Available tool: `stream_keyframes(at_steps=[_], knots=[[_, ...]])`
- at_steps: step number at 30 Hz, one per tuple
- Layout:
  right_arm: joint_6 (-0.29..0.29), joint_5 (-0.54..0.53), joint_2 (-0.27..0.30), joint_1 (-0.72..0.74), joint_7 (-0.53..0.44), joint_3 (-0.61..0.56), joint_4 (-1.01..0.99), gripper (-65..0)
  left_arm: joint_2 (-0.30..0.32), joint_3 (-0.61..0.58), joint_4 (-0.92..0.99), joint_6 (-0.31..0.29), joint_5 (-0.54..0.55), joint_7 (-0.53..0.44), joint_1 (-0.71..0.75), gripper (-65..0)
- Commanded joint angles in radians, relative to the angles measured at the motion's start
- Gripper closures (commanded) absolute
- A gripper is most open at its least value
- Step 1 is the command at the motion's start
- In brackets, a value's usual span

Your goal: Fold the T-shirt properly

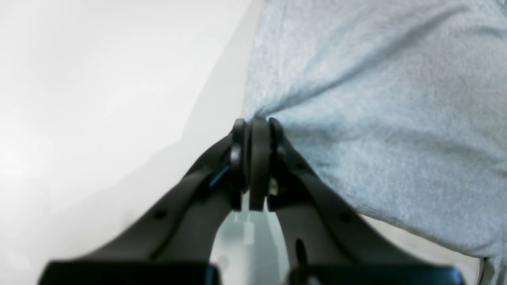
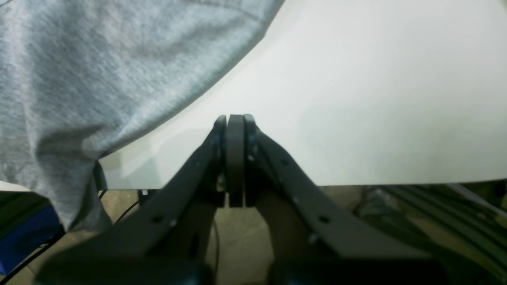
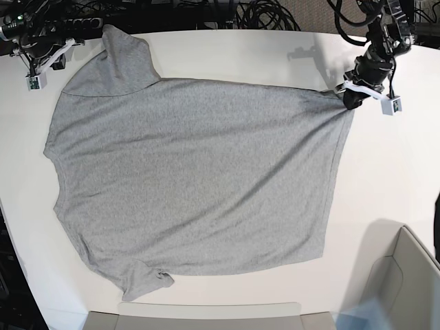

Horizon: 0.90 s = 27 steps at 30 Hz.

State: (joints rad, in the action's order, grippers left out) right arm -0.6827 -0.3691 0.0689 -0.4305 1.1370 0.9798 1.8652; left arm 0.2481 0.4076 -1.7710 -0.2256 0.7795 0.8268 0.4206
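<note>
The heather-grey T-shirt point(image 3: 192, 172) lies spread flat on the white table point(image 3: 385, 172), plain side up, with one sleeve point(image 3: 120, 48) reaching toward the back left. My left gripper point(image 1: 255, 120) is shut on a pinched corner of the T-shirt point(image 1: 376, 99), and creases fan out from the pinch; in the base view this gripper point(image 3: 350, 100) sits at the shirt's back right corner. My right gripper point(image 2: 235, 118) is shut with nothing between its fingers. It hovers by the table edge, with the T-shirt point(image 2: 79, 71) off to its left and draping over that edge.
Cables point(image 3: 268, 14) crowd the far side behind the table. A light grey bin point(image 3: 405, 275) stands at the front right, and a flat tray point(image 3: 206, 316) lies along the front edge. Below the table edge point(image 2: 356, 183) the right wrist view shows floor and a blue object point(image 2: 23, 233).
</note>
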Motion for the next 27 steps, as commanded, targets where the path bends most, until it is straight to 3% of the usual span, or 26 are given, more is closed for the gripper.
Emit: stream_keyframes(at_steps=[1,6,10,14,20,27], knots=[[-0.015,-0.054,0.012,-0.004,-0.013,0.003,0.014,-3.9,0.009,0.004,-0.014,-0.007,0.007,-0.019,0.001,0.0],[-0.015,-0.264,0.035,-0.043,-0.01,0.003,0.014,-16.7,0.01,0.004,-0.014,-0.007,0.007,-0.019,0.001,0.0],[-0.015,-0.282,0.03,-0.032,-0.015,0.003,0.015,-21.8,0.009,0.004,-0.014,-0.007,0.007,-0.019,0.001,0.0],[-0.015,-0.299,0.026,-0.012,-0.016,0.004,0.021,-22.2,0.01,0.004,-0.013,-0.007,0.007,-0.019,0.001,0.0],[-0.015,-0.531,0.036,-0.038,-0.018,-0.032,0.113,-22.2,0.007,0.004,-0.013,-0.007,0.005,-0.019,-0.002,0.0],[-0.015,-0.538,0.016,-0.034,-0.082,-0.123,0.141,-22.3,0.006,0.003,-0.013,-0.007,0.007,-0.019,-0.002,0.0]])
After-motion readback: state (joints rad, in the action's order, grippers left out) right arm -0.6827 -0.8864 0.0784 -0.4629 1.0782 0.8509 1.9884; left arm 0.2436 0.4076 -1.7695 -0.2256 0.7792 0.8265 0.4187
